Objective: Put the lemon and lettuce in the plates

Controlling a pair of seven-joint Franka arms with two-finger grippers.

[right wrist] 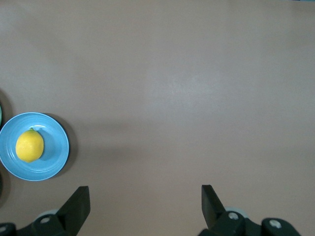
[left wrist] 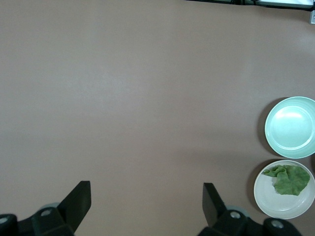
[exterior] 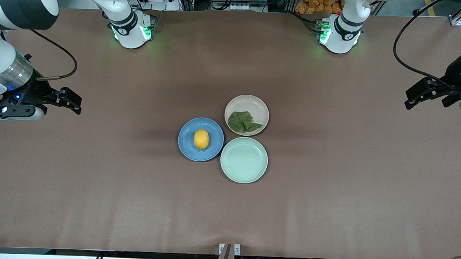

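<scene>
The right pincer [exterior: 75,103] hangs spread and empty over the counter's [exterior: 98,186] edge at the right arm's end. Mid-counter, the lemon [exterior: 201,139] lies in the blue plate [exterior: 187,143]. Just beside it, the lettuce [exterior: 244,121] lies in the beige plate [exterior: 250,104], with the mint plate [exterior: 244,160] nearer the front edge. The left pincer [exterior: 411,99] hangs spread and empty over the left arm's end.
</scene>
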